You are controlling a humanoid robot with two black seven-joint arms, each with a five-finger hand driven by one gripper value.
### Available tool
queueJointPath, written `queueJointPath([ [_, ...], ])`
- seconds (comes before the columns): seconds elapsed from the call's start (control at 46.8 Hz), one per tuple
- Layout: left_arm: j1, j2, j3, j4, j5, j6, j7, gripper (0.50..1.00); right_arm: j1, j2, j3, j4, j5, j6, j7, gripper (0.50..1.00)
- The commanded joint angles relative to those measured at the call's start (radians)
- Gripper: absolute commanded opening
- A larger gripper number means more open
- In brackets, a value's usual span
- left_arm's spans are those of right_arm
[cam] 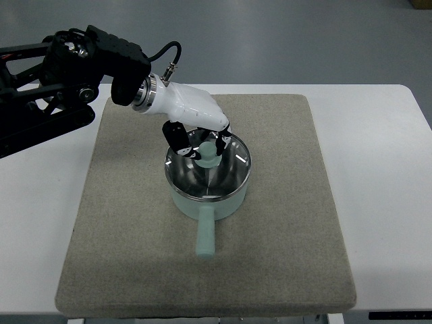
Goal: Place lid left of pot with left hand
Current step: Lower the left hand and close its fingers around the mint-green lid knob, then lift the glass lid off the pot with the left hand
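Observation:
A pale green pot (202, 204) stands in the middle of the grey mat (128, 236), its straight handle (205, 236) pointing toward the near edge. A glass lid (226, 174) with a metal rim lies on the pot, level with its rim. My left hand (201, 144), white with black fingers, reaches in from the upper left and hangs over the back of the lid. Its fingers (177, 138) curl around the lid's green knob (207, 156). The right arm does not show.
The mat covers most of a white table (385, 175). Bare mat lies left of the pot, under my left forearm (101, 54), and also to the right and in front of the pot.

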Motion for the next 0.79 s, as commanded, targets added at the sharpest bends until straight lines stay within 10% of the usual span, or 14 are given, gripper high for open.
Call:
queueJointPath([
  [0.0, -0.001, 0.002, 0.0, 0.0, 0.001, 0.0, 0.0, 0.5, 0.0, 0.0, 0.0, 0.001, 0.0, 0.0, 0.0, 0.924],
  [0.768, -0.139, 0.126, -0.015, 0.006, 0.0, 0.0, 0.006, 0.5, 0.0, 0.0, 0.0, 0.001, 0.0, 0.0, 0.0, 0.924],
])
